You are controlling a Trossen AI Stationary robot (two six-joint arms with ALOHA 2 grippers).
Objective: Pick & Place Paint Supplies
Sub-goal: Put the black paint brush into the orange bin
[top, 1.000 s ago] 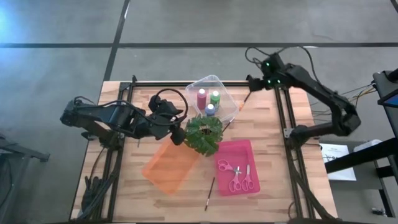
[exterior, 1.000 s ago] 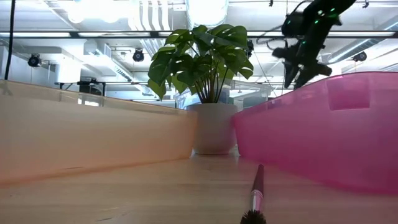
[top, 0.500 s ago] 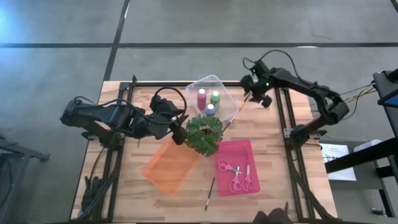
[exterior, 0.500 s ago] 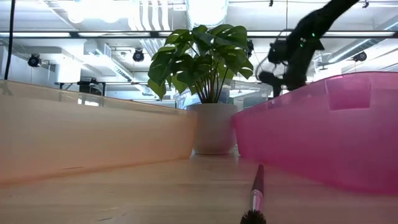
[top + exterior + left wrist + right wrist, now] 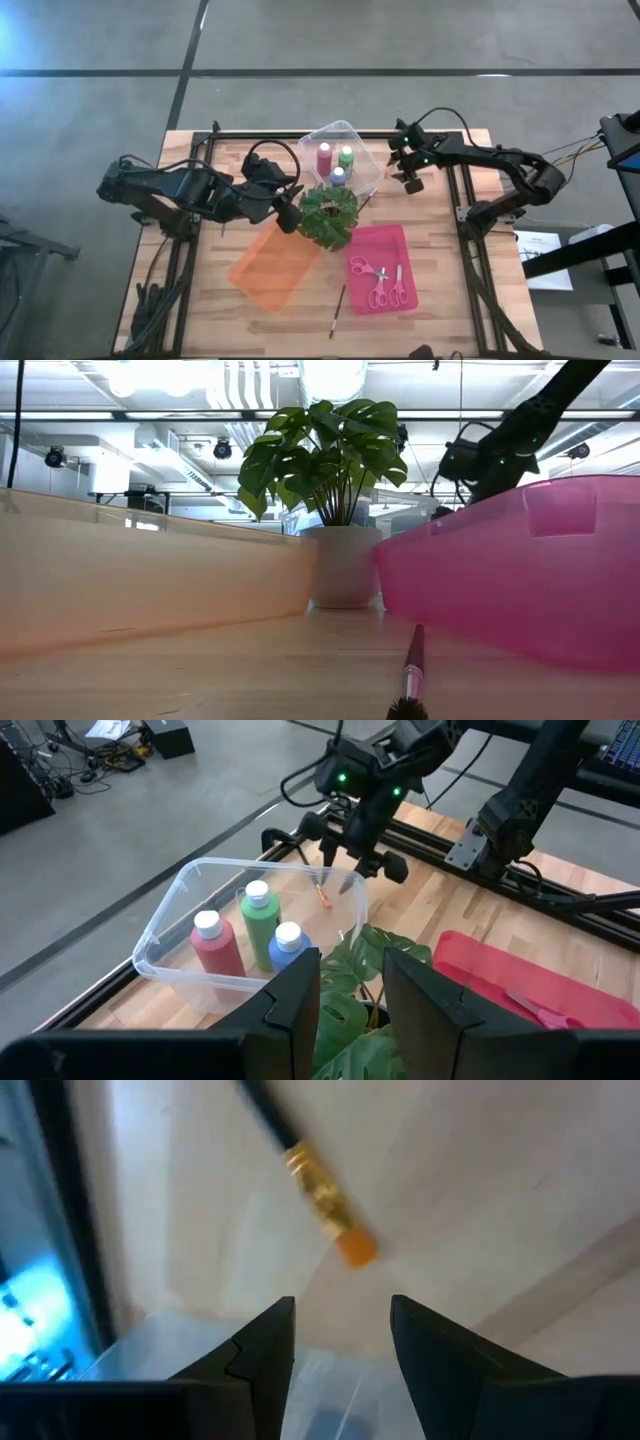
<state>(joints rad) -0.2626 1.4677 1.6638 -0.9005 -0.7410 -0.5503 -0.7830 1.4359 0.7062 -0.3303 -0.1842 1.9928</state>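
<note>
Right gripper (image 5: 393,166) low over the table's back right area, fingers (image 5: 262,1350) apart with nothing between them, tips just beside the right wall of the clear tray (image 5: 363,140). Directly ahead of the fingers lies an orange-tipped paintbrush (image 5: 318,1187) on the bare wood, gold ferrule visible, dark handle running away from the tip. From the left wrist the same brush tip (image 5: 324,897) shows against the clear tray's far rim; whether it touches the wall cannot be told.

Clear tray holds three upright bottles close together: maroon-pink bottle (image 5: 324,159), green bottle (image 5: 346,156), blue bottle (image 5: 338,176).

Leafy plant (image 5: 328,214) stands just in front of the clear tray, crowding its near edge. Left gripper (image 5: 288,214) sits at the plant's left side, fingers (image 5: 298,1002) parted, empty, leaves between and just ahead of them.

Pink tray (image 5: 381,268) front right of the plant, with three pairs of pink-handled scissors (image 5: 388,287) lying inside. Orange tray (image 5: 273,266) front left, tilted diagonally. Second paintbrush (image 5: 338,311) lies on open wood between the two trays' near edges, close to the front edge of the table (image 5: 210,320).

Open strip of wood to the right of the clear tray, bounded by the black rail (image 5: 452,180).
</note>
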